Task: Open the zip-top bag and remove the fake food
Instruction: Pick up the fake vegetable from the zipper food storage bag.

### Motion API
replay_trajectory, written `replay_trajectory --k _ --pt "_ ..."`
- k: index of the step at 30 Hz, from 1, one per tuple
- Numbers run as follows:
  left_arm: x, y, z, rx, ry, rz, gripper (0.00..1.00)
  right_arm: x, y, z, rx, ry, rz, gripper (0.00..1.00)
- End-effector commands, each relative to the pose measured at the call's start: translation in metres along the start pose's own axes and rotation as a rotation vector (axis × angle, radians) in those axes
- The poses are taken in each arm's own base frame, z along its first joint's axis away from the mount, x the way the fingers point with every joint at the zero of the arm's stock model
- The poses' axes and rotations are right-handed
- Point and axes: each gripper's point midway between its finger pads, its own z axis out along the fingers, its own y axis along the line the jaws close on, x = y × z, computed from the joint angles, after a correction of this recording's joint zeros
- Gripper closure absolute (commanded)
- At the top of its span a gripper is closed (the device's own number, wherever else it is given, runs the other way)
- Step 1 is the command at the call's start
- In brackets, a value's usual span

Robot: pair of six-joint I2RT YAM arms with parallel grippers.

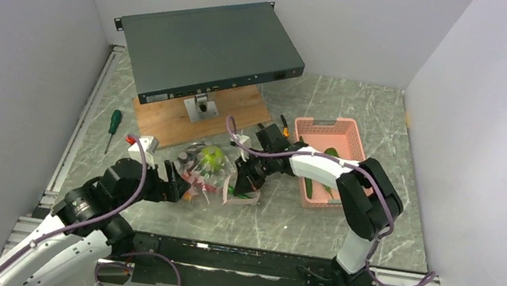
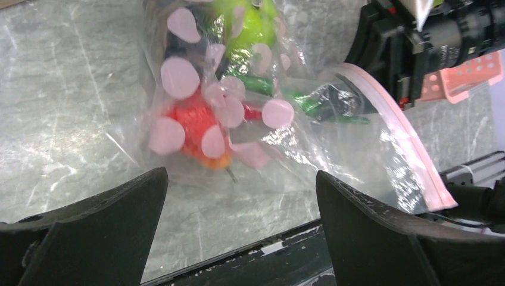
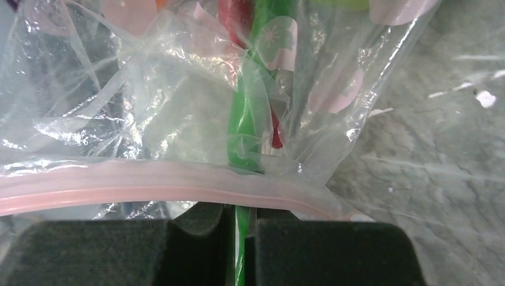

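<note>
Near the middle of the table (image 1: pixel 378 209): the zip-top bag (image 1: pixel 208 174) is laid flat between the two claws, with the pink basket (image 1: pixel 307 125) to its right.
Contents: the fake food (image 2: pixel 196 119) is seen through the dotted film, with a green apple (image 2: pixel 247 24) at the far end and red pieces nearer.
Mouth: the pink zip strip (image 3: pixel 149 185) is turned toward the right side; how far it is parted cannot be told.
Risk of dragging: the bag is anchored by nothing on its left, so the whole bag would likely be towed along if the pinched piece were pulled.
Risk of trapped film: plastic may be caught together with the piece, which cannot be ruled out; the piece would then be kept inside.
Risk of slipping: the hold is taken on a thin, glossy end, so it could be lost under a sharp tug.
Right claw (image 3: pixel 238 229): closed tightly on a long green pod (image 3: pixel 241 131), right at the zip strip.
Left claw (image 2: pixel 239 176): spread fully wide, just near and left of the bag; nothing is held, and no contact with the film is seen.
</note>
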Motion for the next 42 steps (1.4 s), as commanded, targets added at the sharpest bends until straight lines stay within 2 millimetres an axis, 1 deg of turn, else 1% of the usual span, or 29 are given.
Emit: replay_trajectory --k 1,5,10,13,15,16,20,22,23,25,27,30,32,34,35,36,38,42 --pt "-0.017 -0.034 -0.008 0.145 -0.03 -0.02 0.0 -0.019 -0.011 -0.008 0.122 -0.131 -0.009 1.0" --pt "-0.02 -0.069 -0.004 0.29 -0.006 -0.043 0.0 -0.018 -0.012 -0.009 0.19 -0.176 -0.007 1.0" --pt "-0.017 -0.097 0.004 0.299 0.029 0.006 0.0 -0.021 -0.009 -0.01 0.186 -0.182 -0.012 1.0" --pt "-0.017 -0.117 0.007 0.308 0.034 0.035 0.0 -0.021 -0.007 -0.009 0.178 -0.183 -0.014 1.0" --pt "-0.016 -0.124 0.012 0.267 0.04 0.064 0.0 -0.02 -0.006 -0.009 0.17 -0.182 -0.013 1.0" --pt "-0.02 -0.127 0.014 0.234 0.037 0.078 0.0 -0.021 -0.005 -0.009 0.164 -0.183 -0.014 1.0" --pt "-0.016 -0.123 0.029 0.071 0.071 0.156 0.01 -0.021 -0.001 -0.009 0.146 -0.183 -0.02 1.0" --pt "-0.012 -0.124 0.035 0.016 0.094 0.205 0.04 -0.022 0.001 -0.01 0.142 -0.185 -0.026 1.0" --pt "-0.008 -0.122 0.039 -0.014 0.112 0.231 0.09 -0.022 0.001 -0.01 0.138 -0.186 -0.027 1.0" --pt "0.0 -0.12 0.046 -0.053 0.149 0.268 0.27 -0.022 0.003 -0.011 0.134 -0.187 -0.028 1.0" --pt "0.008 -0.117 0.051 -0.076 0.181 0.296 0.37 -0.023 0.004 -0.012 0.13 -0.191 -0.03 1.0" --pt "0.018 -0.113 0.054 -0.095 0.218 0.325 0.5 -0.024 0.007 -0.012 0.119 -0.193 -0.025 1.0" --pt "0.023 -0.113 0.055 -0.085 0.236 0.341 0.62 -0.024 0.007 -0.013 0.113 -0.194 -0.017 1.0" --pt "0.026 -0.118 0.056 -0.046 0.249 0.354 0.8 -0.025 0.008 -0.012 0.105 -0.195 -0.012 1.0" --pt "0.028 -0.123 0.055 -0.016 0.253 0.362 0.87 -0.026 0.009 -0.012 0.1 -0.196 -0.006 1.0" --pt "0.029 -0.128 0.055 0.019 0.257 0.365 0.91 -0.027 0.009 -0.013 0.093 -0.201 0.004 1.0" --pt "0.033 -0.142 0.055 0.099 0.268 0.374 0.96 -0.03 0.011 -0.014 0.074 -0.211 0.026 1.0" --pt "0.046 -0.17 0.053 0.252 0.311 0.385 1.0 -0.036 0.011 -0.019 0.031 -0.237 0.092 1.0"
